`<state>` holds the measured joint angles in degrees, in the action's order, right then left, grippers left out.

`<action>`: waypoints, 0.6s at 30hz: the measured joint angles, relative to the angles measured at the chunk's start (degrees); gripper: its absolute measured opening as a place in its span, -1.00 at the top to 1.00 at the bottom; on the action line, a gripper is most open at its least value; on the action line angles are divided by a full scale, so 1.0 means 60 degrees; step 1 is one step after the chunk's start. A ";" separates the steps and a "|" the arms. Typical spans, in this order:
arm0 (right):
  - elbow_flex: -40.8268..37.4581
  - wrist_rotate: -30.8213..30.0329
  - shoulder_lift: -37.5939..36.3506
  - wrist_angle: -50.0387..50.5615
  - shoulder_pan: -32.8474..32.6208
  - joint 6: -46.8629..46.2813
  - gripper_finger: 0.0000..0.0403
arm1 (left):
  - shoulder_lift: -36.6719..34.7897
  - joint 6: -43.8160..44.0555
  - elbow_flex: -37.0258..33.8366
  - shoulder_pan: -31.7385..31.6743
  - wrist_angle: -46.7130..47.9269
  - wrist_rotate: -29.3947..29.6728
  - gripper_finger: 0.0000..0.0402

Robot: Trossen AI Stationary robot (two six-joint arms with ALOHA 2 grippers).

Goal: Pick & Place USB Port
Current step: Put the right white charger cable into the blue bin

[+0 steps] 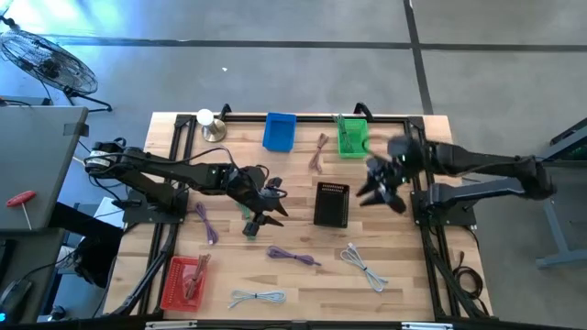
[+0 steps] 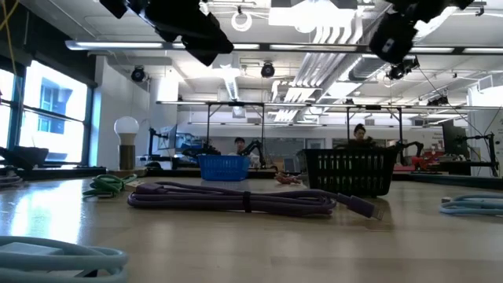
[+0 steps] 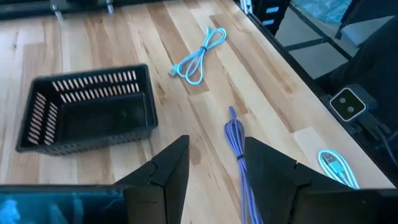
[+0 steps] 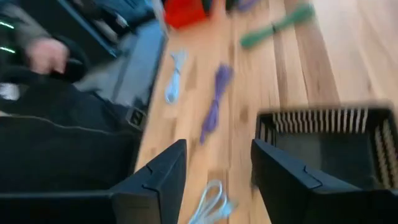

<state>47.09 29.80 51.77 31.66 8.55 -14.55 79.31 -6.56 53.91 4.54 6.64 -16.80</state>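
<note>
While both arms hang above table (image 1: 404,275), left gripper (image 1: 264,207) sits left of black basket (image 1: 331,203), fingers (image 3: 163,173) parted, nothing between them; purple cable (image 3: 237,146) lies on wood beyond fingertips

Right gripper (image 1: 378,188) just right of black basket, fingers (image 4: 155,177) spread, nothing held

Green cable (image 1: 249,226) lies on table under left gripper, near it

Light-blue cables (image 1: 363,266) lie on table's near side; red basket (image 1: 182,282) at near left corner, blue basket (image 1: 280,131) and green basket (image 1: 351,137) along far edge
</note>
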 joint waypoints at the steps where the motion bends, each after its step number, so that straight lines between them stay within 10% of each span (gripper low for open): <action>1: -0.0002 -0.0596 -0.0003 0.0152 -0.0502 -0.0403 0.17 | 0.0000 0.0102 -0.0003 0.0000 0.0006 -0.0003 0.26; 18: -0.0004 -0.3951 0.3145 -0.0167 -0.5647 -0.5090 0.15 | 0.0000 0.1141 -0.0003 0.0000 0.0824 -0.0107 0.26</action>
<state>47.07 6.09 70.64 30.65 -25.33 -45.08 79.31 0.28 53.89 4.54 11.58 -17.44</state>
